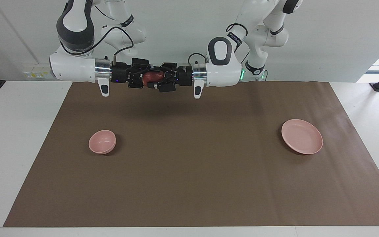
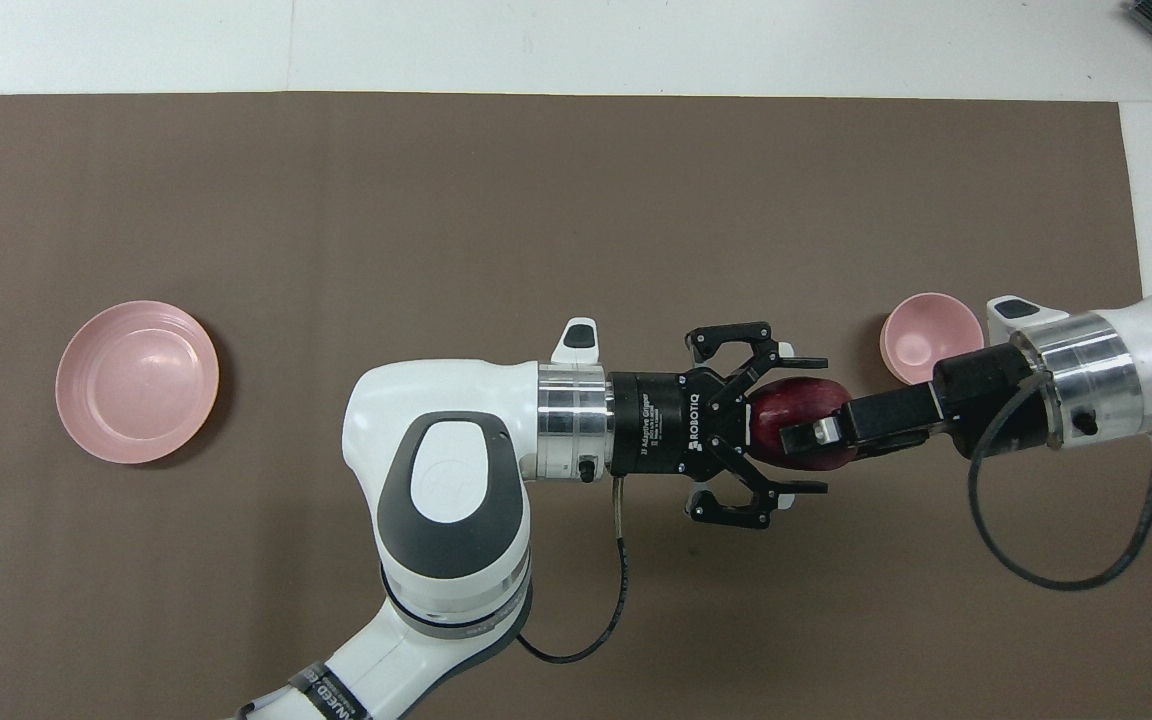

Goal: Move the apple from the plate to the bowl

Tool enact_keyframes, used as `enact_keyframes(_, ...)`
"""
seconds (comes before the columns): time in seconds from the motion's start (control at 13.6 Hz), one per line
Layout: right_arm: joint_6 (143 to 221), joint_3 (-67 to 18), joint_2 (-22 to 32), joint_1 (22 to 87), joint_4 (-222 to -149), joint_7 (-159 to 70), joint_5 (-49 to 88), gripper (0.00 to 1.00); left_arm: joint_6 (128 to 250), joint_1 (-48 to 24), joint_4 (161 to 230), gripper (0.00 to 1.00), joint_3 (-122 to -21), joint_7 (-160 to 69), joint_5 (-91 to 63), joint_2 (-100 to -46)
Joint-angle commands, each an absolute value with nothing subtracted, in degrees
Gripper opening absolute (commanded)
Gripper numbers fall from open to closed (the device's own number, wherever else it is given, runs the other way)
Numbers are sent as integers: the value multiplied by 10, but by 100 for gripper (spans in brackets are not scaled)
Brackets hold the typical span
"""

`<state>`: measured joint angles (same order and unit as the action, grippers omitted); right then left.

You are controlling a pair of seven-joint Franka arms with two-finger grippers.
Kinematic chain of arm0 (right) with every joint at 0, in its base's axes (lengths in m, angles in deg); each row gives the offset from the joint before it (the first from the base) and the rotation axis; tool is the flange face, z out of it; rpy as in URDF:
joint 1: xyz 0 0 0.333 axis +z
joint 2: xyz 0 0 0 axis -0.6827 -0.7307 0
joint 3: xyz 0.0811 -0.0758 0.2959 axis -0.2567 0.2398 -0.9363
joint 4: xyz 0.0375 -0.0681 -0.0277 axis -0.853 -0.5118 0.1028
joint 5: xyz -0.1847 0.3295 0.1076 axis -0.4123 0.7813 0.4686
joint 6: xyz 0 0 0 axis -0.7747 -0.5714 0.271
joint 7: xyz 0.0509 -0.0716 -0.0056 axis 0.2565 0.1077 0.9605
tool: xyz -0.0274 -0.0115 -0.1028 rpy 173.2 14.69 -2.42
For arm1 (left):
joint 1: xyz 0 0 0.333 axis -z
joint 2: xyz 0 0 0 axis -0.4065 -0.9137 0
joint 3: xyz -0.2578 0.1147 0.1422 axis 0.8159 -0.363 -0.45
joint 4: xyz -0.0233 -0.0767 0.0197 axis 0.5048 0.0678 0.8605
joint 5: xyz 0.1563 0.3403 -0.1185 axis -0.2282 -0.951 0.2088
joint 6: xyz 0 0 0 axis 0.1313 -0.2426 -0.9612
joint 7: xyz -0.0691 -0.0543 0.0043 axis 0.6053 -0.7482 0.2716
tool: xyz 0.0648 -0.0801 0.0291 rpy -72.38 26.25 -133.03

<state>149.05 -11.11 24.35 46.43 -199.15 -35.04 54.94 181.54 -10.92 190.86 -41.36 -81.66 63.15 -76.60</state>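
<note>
Right gripper point(image 2: 816, 440) clamps the small round glossy dark red apple point(image 2: 796, 415) in the air over the brown paper mat point(image 2: 536, 200)
Left gripper point(image 2: 786, 425) stands spread wide around the apple; the deep pale pink bowl point(image 2: 921, 330) and the wide shallow pink plate point(image 2: 136, 380) lie well apart, each toward one end of the mat; apple's stem direction cannot be told

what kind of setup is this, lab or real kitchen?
Most likely a robotics lab bench, not a kitchen. Two arms share a white table covered by a plain brown mat, set against a bare white wall. The only props are a bowl, a plate and an apple.
</note>
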Motion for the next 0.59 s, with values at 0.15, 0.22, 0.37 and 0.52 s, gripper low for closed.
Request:
enact_keyframes(0.15, 1485, -113, 245, 457, -1990, -356, 518, 0, 1775, -148, 1935, 100, -420, -832, 589, -756)
enact_keyframes(0.22, 1486, -112, 245, 452, -1989, -352, 506, 0, 1745, -174, 1938, 100, -420, -832, 555, -756)
enact_keyframes(0.37, 1487, -112, 234, 438, -1971, -332, 457, 0, 1671, -222, 1946, 100, -420, -832, 490, -756)
enact_keyframes(0.52, 1491, -112, 216, 424, -1943, -305, 375, 0, 1615, -260, 1946, 100, -421, -832, 398, -760)
